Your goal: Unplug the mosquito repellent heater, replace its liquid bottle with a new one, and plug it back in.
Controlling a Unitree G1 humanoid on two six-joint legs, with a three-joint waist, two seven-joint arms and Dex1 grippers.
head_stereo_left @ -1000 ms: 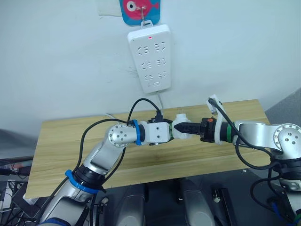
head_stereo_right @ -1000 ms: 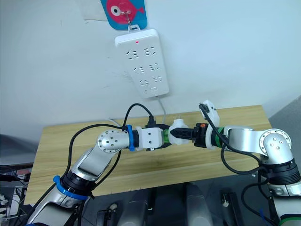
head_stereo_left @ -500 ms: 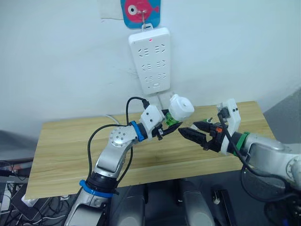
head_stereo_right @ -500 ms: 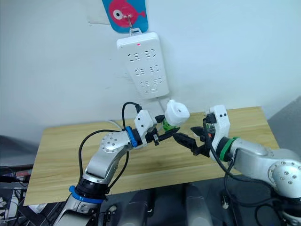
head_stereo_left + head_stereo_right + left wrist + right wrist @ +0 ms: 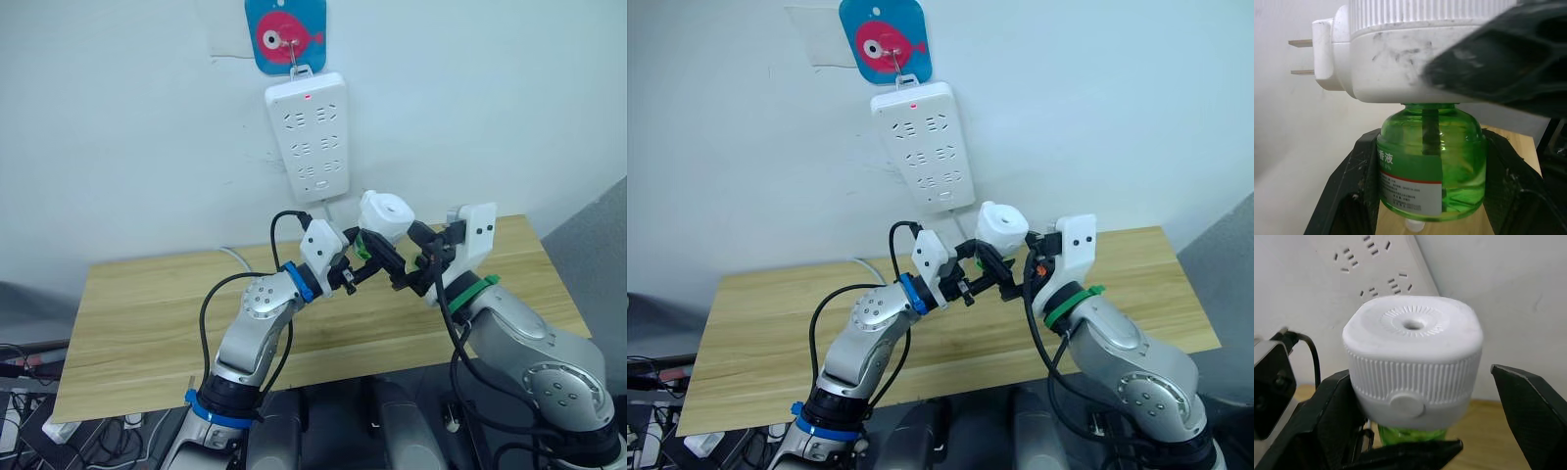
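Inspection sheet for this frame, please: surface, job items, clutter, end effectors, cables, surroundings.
Surface: wooden table, a small green bottle with a white cap standing on it.
Job's things: mosquito repellent heater unplugged, prongs free, held upright in the air; green liquid bottle attached beneath.
Clutter: nothing seen.
End effectors: left end effector shut on the bottle; right end effector open, fingers either side of the heater.
Cables: black cables loop along both arms; a white cord leaves the power strip.
Surroundings: white power strip on wall, red light on, sockets vacant; fish hook above.

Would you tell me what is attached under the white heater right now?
Under the mosquito repellent heater hangs a green liquid bottle, its wick rising into the heater. The left gripper clamps the bottle's sides. The bottle's neck is hidden inside the heater.
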